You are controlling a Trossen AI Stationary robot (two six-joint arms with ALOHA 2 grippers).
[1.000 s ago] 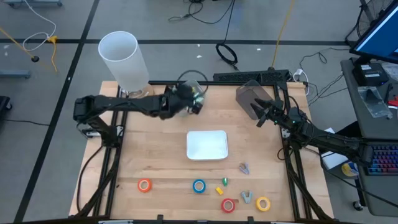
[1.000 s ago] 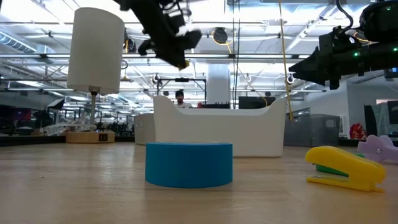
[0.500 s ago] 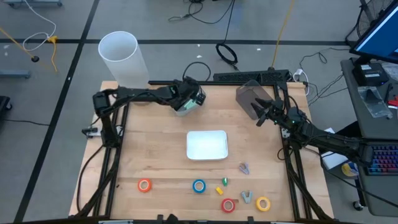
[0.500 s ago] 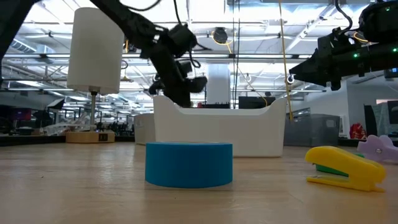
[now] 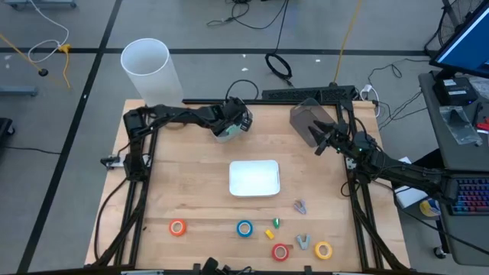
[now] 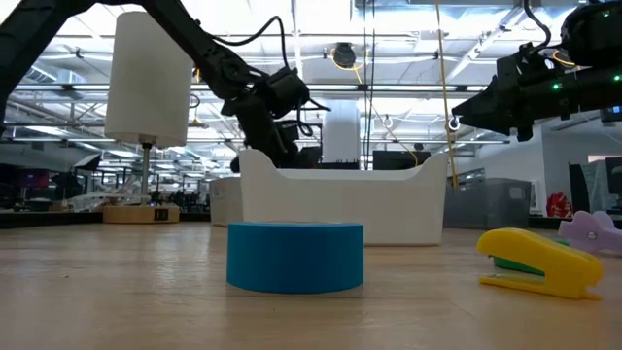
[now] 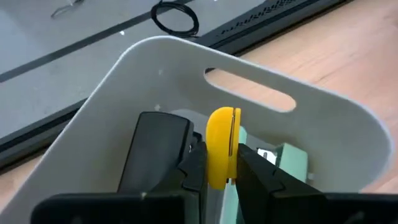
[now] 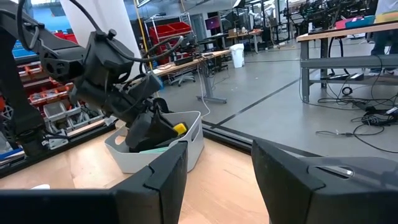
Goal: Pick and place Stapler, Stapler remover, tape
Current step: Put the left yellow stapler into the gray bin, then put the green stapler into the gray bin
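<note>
One yellow tape roll [image 7: 222,146], no readable labels

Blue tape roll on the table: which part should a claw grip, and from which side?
Come straight down from above. The blue tape roll lies flat with its hole up, so put one finger in the hole and one outside, pinching the ring wall on the side away from the yellow stapler.

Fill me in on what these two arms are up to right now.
The left hand is down inside a pale plastic bin with a slot handle at the table's far edge, shut on a yellow stapler. The right hand waits, open, raised at the table's right side. Orange, blue, red and yellow tape rolls lie along the near edge.
</note>
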